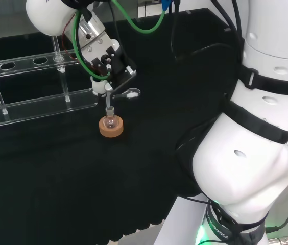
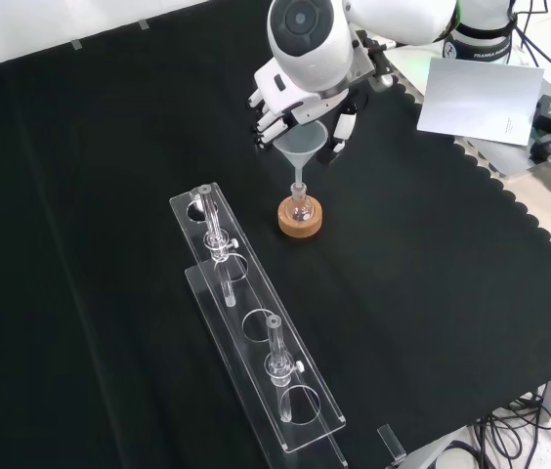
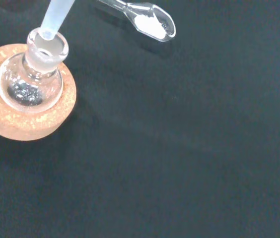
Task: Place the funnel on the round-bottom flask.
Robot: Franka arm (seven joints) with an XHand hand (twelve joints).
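One funnel (image 2: 301,147), stem down in the neck of one round-bottom flask (image 2: 300,208) on one cork ring (image 2: 300,222). Hand (image 2: 277,107) curled round the funnel's cone. One clear spoon (image 3: 150,22) with white powder on the cloth, about 2 o'clock of the flask in wrist view. One clear rack (image 2: 256,332) at the flask's 7 o'clock in front view, two tubes (image 2: 213,221) standing in it. Black cloth (image 2: 432,293) covers the bench; white sheet (image 2: 476,98) at its 2 o'clock edge.

My arm (image 1: 256,153) is glossy white with black bands and a green-lit base. Green cables (image 1: 134,23) loop to the black-and-white hand (image 1: 105,56).
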